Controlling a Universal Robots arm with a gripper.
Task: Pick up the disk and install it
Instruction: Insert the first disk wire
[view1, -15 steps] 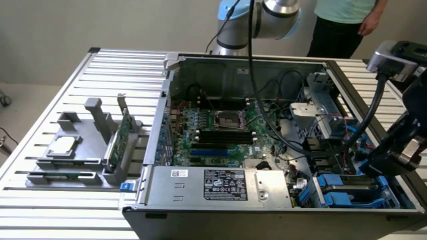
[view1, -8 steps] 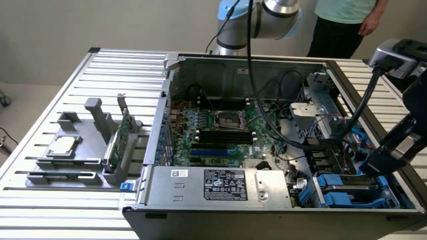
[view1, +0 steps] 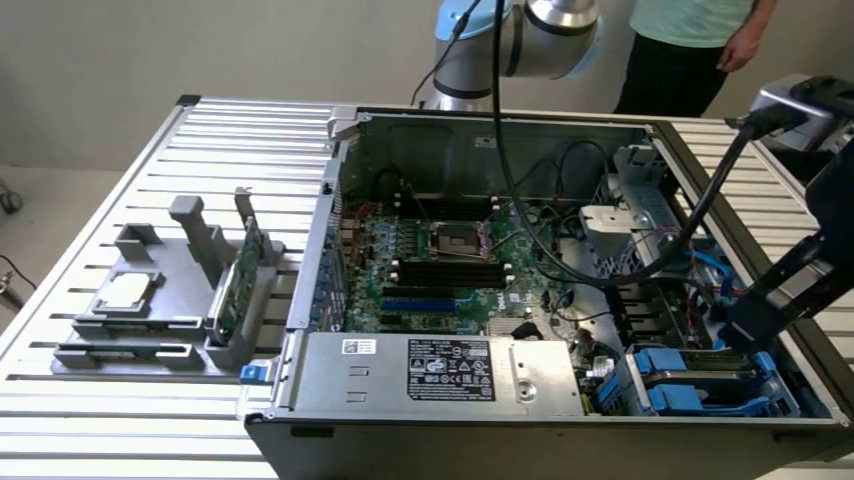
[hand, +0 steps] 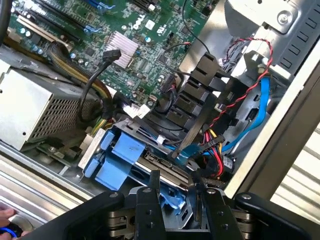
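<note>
Sitting in the drive bay at about 4 o'clock of the open computer case (view1: 534, 440) in the exterior view, the disk (view1: 697, 376) lay flat between its blue rails. The jaws (view1: 742, 330) hung just above it, on the bay's 2 o'clock side.

In the wrist view the disk (hand: 125, 155) showed a blue rail and a grey metal edge just ahead of the jaws (hand: 179, 189). The jaws stood spread. A blue tab lay in the gap without filling it, and nothing looked pinched. That view also gave the red and blue cables (hand: 262, 95) beside the bay and a ribbed heat sink (hand: 122, 47) on the motherboard (hand: 150, 65).

The exterior view added the wider setting. The power supply (view1: 441, 370) lay at 6 o'clock of the case. A grey fixture (view1: 147, 310) carrying a chip (view1: 127, 293) and a green card (view1: 238, 285) stood at 9 o'clock on the slatted surface (view1: 120, 440). A person (view1: 687, 40) stood at 1 o'clock behind the case.
</note>
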